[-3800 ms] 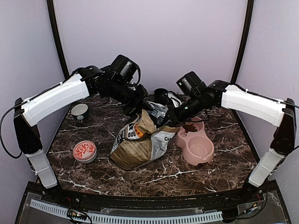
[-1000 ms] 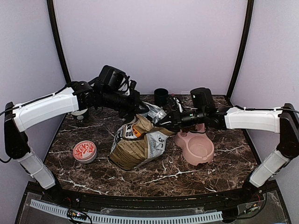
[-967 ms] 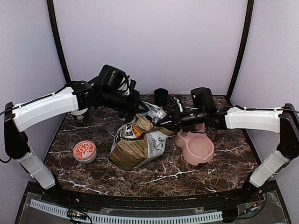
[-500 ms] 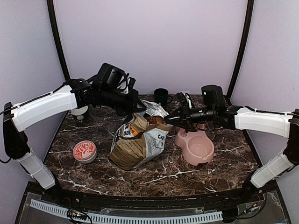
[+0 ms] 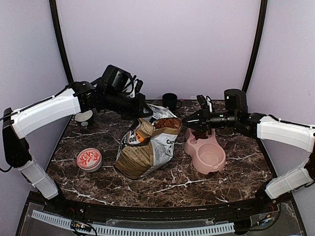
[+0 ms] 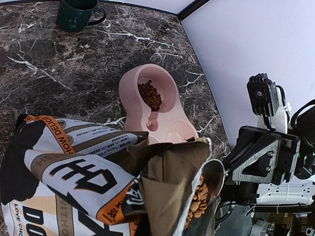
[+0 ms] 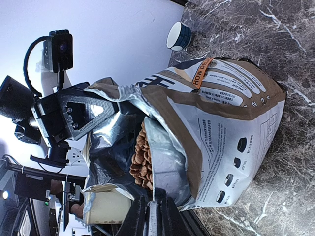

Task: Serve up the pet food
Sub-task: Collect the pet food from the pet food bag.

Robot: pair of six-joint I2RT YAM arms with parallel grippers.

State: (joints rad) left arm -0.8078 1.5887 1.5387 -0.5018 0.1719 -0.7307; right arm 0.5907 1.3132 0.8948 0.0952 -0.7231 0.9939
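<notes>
- Kibble (image 5: 167,121): small, dry, reddish-brown pellets, loose. We judge them light singly, free-running, and quick to scatter over the table (image 5: 236,172) if spilled. No claw could usefully pick up single pellets, so they have to be moved by way of their container.
- Location: most of it is heaped at the open mouth of the paper bag (image 5: 147,150). The bag slumps at mid-table, its mouth up and turned toward the pink double bowl (image 5: 191,147). A small heap lies in the bowl's far compartment. The near compartment shows none in the top view.
- Bag: soft creased paper with a foil lining. We expect it to fold rather than keep its shape, and its load to shift as it tilts. Best holds, in our judgement, are the two lips of the mouth, which keep it spread; raising the rear lip would pour.
- Left claw (image 5: 144,112): closed tight on the crumpled foil at the rear lip. The arm stretches across from the left, and its wrist camera looks over the bag onto the bowl.
- Right claw (image 5: 188,120): narrow, and it holds a scoop full of kibble at the bag's mouth. The forearm is close to level, reaching in from the right above the far compartment.
</notes>
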